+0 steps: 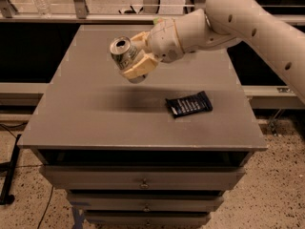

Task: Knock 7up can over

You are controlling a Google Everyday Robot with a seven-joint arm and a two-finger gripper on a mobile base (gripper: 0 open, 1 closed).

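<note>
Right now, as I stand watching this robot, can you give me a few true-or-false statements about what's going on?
1. The gripper is shut on the can. True.
2. The can stands upright on the table. False: it is tilted in the gripper, held above the table.
3. A black packet lies flat on the table. True.
4. The packet touches the can. False: they are apart, with the packet lower and further right in the picture.
</note>
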